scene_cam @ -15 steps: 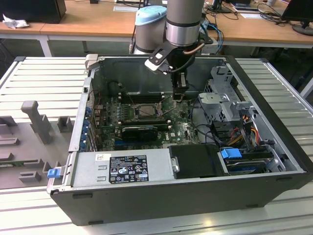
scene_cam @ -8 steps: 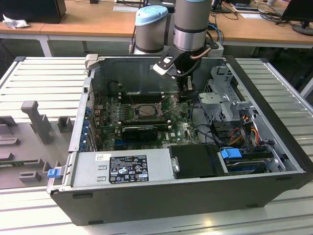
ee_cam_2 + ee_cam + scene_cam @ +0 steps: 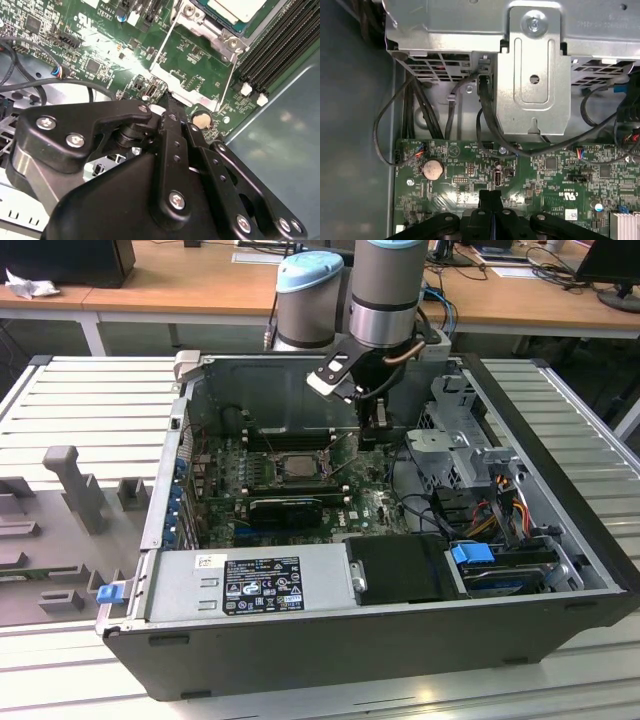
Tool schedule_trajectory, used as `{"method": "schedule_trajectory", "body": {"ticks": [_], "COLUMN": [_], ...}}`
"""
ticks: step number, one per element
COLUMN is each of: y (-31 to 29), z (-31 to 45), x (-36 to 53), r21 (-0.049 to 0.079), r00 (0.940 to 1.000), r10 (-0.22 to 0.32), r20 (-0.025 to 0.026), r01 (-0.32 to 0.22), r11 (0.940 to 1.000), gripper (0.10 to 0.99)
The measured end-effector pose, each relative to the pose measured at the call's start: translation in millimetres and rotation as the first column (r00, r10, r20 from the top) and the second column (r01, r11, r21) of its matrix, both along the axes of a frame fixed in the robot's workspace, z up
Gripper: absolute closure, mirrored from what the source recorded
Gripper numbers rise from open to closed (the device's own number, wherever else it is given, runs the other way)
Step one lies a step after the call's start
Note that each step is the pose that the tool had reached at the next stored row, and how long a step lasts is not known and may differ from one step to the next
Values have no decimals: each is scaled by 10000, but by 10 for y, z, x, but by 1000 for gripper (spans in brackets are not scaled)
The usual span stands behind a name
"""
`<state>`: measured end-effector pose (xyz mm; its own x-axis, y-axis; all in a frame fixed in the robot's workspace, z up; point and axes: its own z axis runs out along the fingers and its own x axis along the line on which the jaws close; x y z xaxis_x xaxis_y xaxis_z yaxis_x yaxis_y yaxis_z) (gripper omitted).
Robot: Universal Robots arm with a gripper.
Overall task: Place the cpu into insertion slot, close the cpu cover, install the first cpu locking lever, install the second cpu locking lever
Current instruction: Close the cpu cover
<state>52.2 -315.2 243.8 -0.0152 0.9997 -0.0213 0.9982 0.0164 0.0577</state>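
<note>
The cpu [image 3: 240,7] lies seated in the insertion slot [image 3: 220,31], well apart from the jaw tips and toward the exterior view's left of the gripper [image 3: 372,438]. The jaws are clenched together above the green motherboard [image 3: 560,175] with nothing visible between them. A coin-cell battery [image 3: 432,170] sits just beside their tips, and a metal drive cage [image 3: 532,75] stands beyond.

cpu [image 3: 239,7] cut off by second wrist view's edge, gripper [image 3: 490,195] partly cropped
</note>
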Motion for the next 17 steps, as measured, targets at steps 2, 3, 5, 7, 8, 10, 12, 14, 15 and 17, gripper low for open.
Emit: {"method": "schedule_trajectory", "body": {"ticks": [2,3,5,7,8,10,12,14,15,17], "y": [0,0,0,0,0,1,0,0,0,0], "z": [0,0,0,1,6,12,13,13,13,14], "x": [-5,-10,-30,-55,-64,-79,-111,-167,-196,-298], "r21": [0,0,-1,-1,0,2,0,0,0,-1], "r00": [10000,10000,10000,10000,10000,10000,10000,10000,10000,10000], "r10": [-1,-1,-1,0,-1,0,0,1,0,0], "r20": [0,0,0,0,0,1,0,0,0,0], "r01": [1,1,1,0,1,0,0,-1,0,0], "r11": [10000,10000,10000,10000,10000,10000,10000,10000,10000,10000], "gripper": [980,980,980,980,980,980,980,980,980,980]}}
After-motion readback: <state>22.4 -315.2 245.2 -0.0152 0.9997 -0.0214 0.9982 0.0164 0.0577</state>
